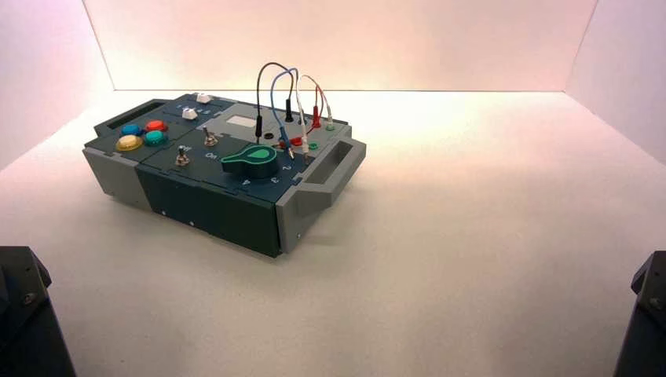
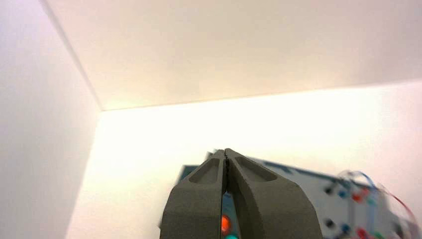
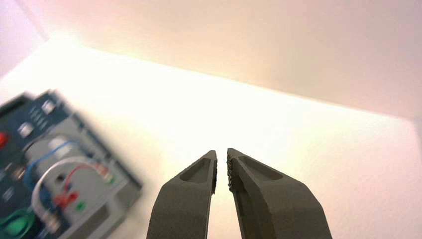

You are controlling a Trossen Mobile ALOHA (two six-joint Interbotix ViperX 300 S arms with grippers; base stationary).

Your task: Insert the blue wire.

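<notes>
The blue wire [image 1: 273,98] arches above the socket field at the back right of the dark box [image 1: 212,200]. Its ends drop among the other leads, and I cannot tell where they sit. In the right wrist view the blue wire [image 3: 42,155] shows blurred over the box, off to the side. My left gripper [image 2: 226,152] is shut with nothing in it, well short of the box [image 2: 298,179] and pointing at it. My right gripper [image 3: 222,152] is open by a narrow gap and holds nothing. Both arms [image 1: 23,314] are moving at the near corners of the high view.
A black lead [image 1: 260,86], a white lead [image 1: 301,106] and a red lead [image 1: 317,98] loop beside the blue one. The box also bears a green knob [image 1: 253,159], coloured buttons [image 1: 129,143], toggle switches [image 1: 210,139] and a grey end handle [image 1: 334,169]. White walls enclose the table.
</notes>
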